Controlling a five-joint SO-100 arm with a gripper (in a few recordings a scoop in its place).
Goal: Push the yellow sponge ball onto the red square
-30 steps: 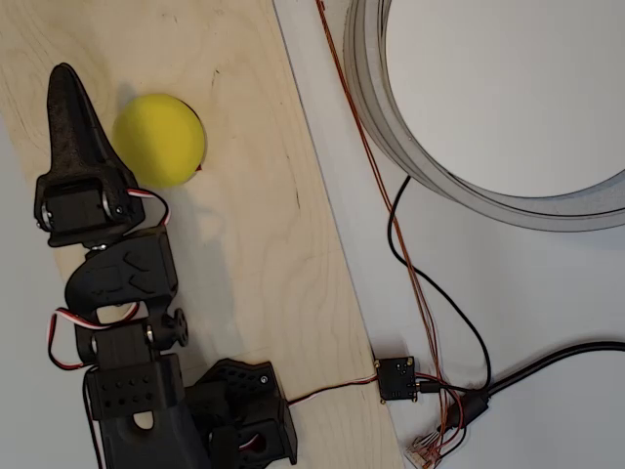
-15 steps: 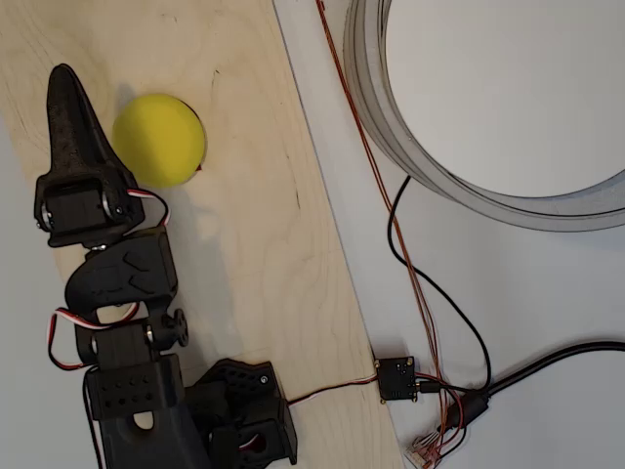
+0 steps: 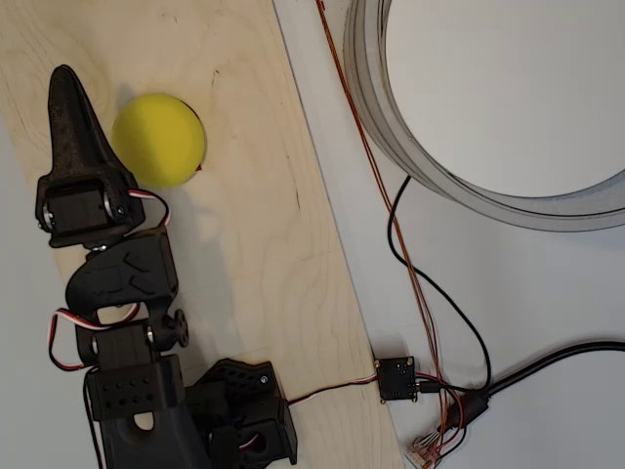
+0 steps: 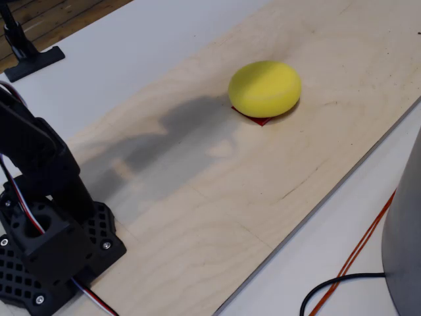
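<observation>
Yellow sponge ball [image 4: 265,88] already sits on the red square [image 4: 257,119], hiding all but a sliver at its near edge in the fixed view. High above the table, the gripper [image 3: 66,107] has its fingers together in one dark point. Judging by that, any further nudge should be tiny, or the ball will roll off.

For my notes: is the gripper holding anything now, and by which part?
Nothing is held. The gripper looks shut, well above the level of the yellow sponge ball, which rests on the red square.
</observation>
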